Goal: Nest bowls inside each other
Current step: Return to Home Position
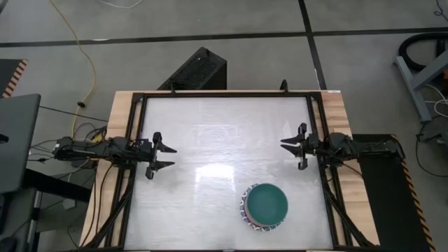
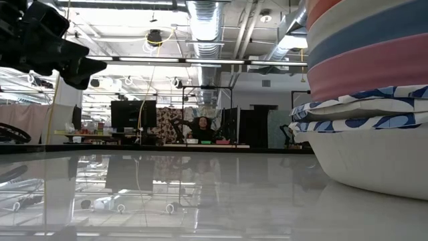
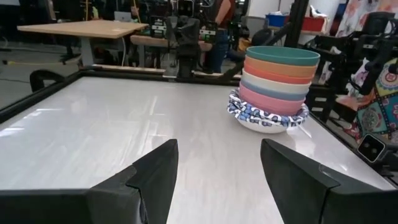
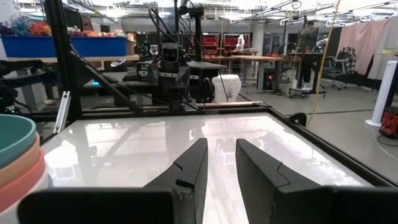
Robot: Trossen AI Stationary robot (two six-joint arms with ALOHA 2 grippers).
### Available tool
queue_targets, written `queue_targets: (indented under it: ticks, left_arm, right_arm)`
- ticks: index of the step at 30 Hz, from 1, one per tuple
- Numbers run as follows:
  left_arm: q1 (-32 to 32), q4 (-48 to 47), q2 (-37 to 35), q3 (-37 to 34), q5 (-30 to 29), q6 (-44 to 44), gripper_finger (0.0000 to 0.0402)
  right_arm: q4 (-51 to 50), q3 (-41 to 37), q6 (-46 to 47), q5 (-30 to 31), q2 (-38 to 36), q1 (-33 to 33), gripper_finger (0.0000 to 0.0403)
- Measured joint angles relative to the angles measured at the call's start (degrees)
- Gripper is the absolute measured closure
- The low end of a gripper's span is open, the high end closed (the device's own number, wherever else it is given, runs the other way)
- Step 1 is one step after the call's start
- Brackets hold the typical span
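Observation:
The bowls stand nested in one stack [image 1: 265, 207] near the table's near right corner. A teal bowl [image 3: 281, 56] is on top, with orange, red, cream, blue and pink ones under it. White bowls with blue patterned rims [image 3: 268, 116] are at the bottom, and the lowest rests on the table. The low view shows the stack [image 2: 368, 100] close up at its right. My left gripper [image 1: 170, 157] hovers open at the table's left side, pointing level toward the right. My right gripper [image 1: 283, 143] hovers at the right side, pointing left, its fingers [image 4: 193, 162] a narrow gap apart with nothing between them.
A black frame [image 1: 224, 94] runs around the white table top, with wooden edges outside it. A black box [image 1: 196, 70] stands beyond the far edge. In the low view a person [image 2: 200, 127] sits far off in the room behind the table.

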Motion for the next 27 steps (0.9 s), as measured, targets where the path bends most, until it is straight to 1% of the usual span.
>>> queue_targets:
  ticks: [27]
  left_arm:
    - [0.0,0.0,0.02,0.0,0.02,-0.02,0.0182]
  right_arm:
    - [-1.36,0.02,0.0,-0.07,0.02,0.0,0.0298]
